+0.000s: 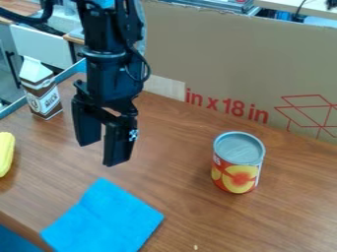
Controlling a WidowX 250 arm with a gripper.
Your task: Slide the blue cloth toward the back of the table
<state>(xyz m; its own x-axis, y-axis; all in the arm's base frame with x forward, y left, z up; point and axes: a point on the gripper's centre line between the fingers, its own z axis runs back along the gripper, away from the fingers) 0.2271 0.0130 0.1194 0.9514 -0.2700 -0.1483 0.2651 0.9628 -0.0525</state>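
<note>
Black and pointing down, the gripper hangs just past the far corner of the blue cloth, its two fingers apart and nothing held between them. That cloth, the nearest thing to it, lies spread on the wooden table, slightly creased. It looks light, soft and limp, so it should bend and drape rather than keep its shape once lifted, with little risk of breaking. A flat edge offers little to grip; a pinch at the far corner, or at a small ridge gathered near the middle, seems the surest hold, with the fingertips low against the wood. A shallow pinch could slide off the fabric.

Outward from the cloth, a metal can with a fruit label stands upright beyond it and to its right in the camera's view. Past the cloth on the other side are a yellow object, cut off by the view's edge, and, farther back, an upright brown-and-white carton. Cardboard with red print stands well behind the cloth.
</note>
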